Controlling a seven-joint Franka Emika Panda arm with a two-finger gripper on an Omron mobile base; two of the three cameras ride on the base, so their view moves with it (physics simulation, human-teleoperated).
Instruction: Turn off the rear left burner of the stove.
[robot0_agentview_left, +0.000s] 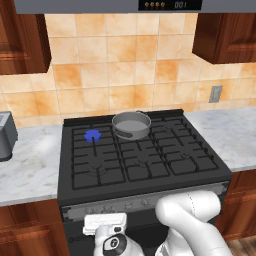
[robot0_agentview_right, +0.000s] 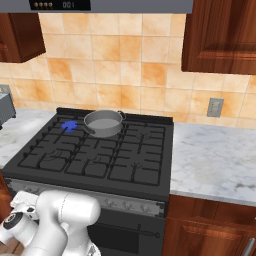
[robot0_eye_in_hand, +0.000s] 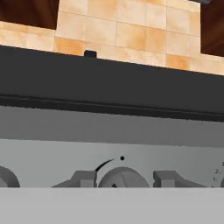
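Orange tiles back the stove (robot0_agentview_left: 145, 165), where the rear left burner (robot0_agentview_left: 92, 135) flames blue, above and beyond the jaws. Released, the gripper (robot0_eye_in_hand: 124, 180) brackets a front-strip knob (robot0_eye_in_hand: 123, 179), fingertips (robot0_eye_in_hand: 83, 179) flanking it, dead ahead.

Arm folded low, elbow raised, wrist dropped toward lower left of left base view. Gripper (robot0_eye_in_hand: 124, 180) level, fingers (robot0_eye_in_hand: 83, 179) spread apart (nothing clamped between them).
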